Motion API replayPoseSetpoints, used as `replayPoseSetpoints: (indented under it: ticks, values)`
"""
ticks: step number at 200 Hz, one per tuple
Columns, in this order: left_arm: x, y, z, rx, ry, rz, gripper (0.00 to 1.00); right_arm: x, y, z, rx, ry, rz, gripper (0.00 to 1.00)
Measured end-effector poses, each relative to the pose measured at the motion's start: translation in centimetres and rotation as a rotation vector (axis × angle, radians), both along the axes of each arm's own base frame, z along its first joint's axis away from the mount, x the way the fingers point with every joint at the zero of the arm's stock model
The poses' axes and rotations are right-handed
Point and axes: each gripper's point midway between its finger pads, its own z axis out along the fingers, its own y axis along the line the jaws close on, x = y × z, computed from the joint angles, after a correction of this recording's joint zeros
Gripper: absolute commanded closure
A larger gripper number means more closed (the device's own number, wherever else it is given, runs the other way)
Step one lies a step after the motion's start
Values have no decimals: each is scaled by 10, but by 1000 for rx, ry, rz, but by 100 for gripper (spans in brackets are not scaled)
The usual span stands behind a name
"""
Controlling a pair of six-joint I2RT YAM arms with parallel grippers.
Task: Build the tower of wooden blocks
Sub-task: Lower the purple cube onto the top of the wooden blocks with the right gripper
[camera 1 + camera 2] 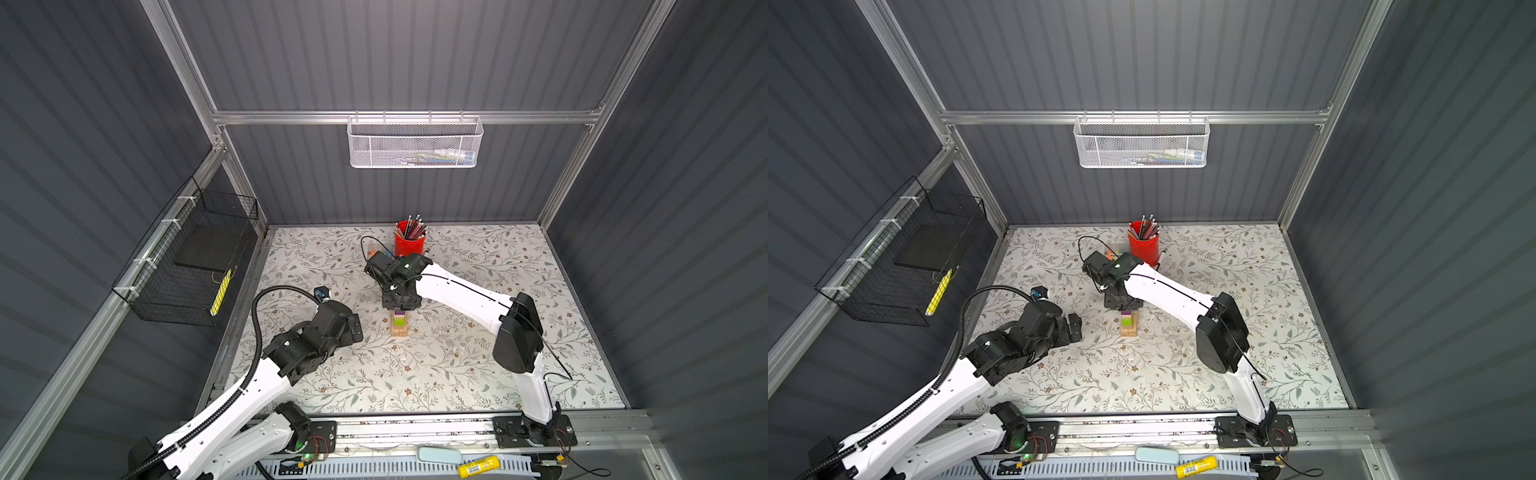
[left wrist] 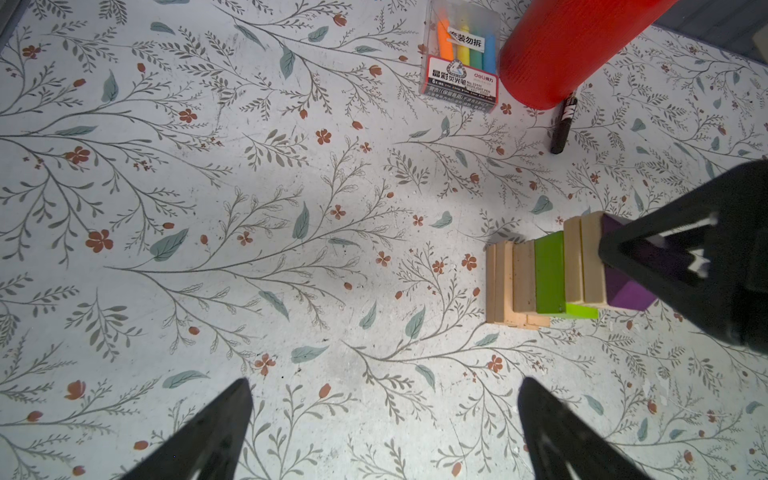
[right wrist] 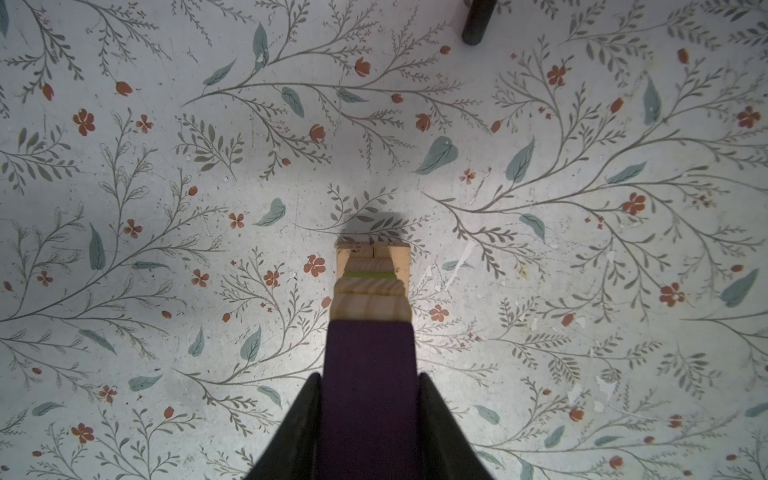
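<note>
In both top views the tower [image 1: 400, 325] stands in the middle of the table [image 1: 457, 374], nearer than the red cup [image 1: 409, 245]. The right gripper [image 1: 400, 306] is at its top. The left gripper [image 1: 355, 328] is to its left, apart.

In the left wrist view, the left fingers [image 2: 232, 415] are spread wide open.

In the right wrist view, the right fingers [image 3: 303, 415] squeeze the purple block [image 3: 370, 365] on top of the tower.

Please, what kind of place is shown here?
Probably an enclosed robot test cell: aluminium frame with grey wall panels, floral tabletop, red pencil cup and hanging mesh basket.
</note>
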Motion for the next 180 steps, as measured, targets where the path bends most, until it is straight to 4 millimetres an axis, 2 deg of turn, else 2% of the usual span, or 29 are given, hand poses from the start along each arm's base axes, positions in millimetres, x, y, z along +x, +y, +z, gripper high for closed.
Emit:
replayPoseSetpoints:
  ticks: [104,180]
  values:
    - [0,0,0,1,1,0,0,3,-1,-10,-14,11,-6,60]
    - [0,0,-1,4,5,0,0,5,0,-9,-9,7,-8,62]
